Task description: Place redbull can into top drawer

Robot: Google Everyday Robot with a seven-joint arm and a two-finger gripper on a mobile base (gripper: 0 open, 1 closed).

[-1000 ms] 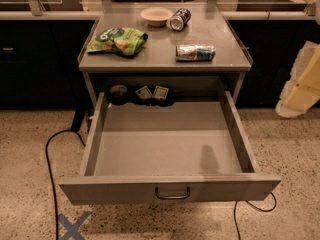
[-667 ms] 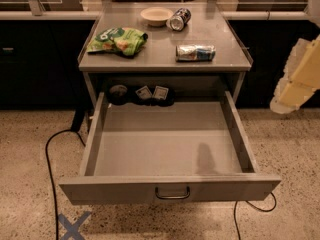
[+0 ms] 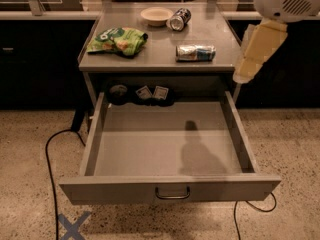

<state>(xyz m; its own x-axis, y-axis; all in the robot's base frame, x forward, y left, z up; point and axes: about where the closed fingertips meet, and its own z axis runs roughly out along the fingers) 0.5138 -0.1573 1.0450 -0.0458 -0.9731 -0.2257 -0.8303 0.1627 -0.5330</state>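
Note:
The redbull can (image 3: 195, 52), silver with blue panels, lies on its side on the grey table top (image 3: 150, 54), right of centre. The top drawer (image 3: 125, 190) is pulled wide open below it, its inside bare but for a few small dark items at the back, with a metal bar handle (image 3: 172, 194) at the front centre. My arm comes in from the top right. Its cream end with the gripper (image 3: 243, 75) hangs beside the table's right edge, to the right of the can and slightly lower in the view, apart from it. It holds nothing that I can see.
A darker can (image 3: 179, 19) lies at the back of the table beside a small white bowl (image 3: 156, 15). A green snack bag (image 3: 117, 40) lies at the left. Small dark items (image 3: 140, 94) sit inside the drawer, at its back left. A black cable (image 3: 50, 154) runs over the floor.
My arm has moved left and up along the right side, closer to the table's right edge. The can and the drawer have not moved.

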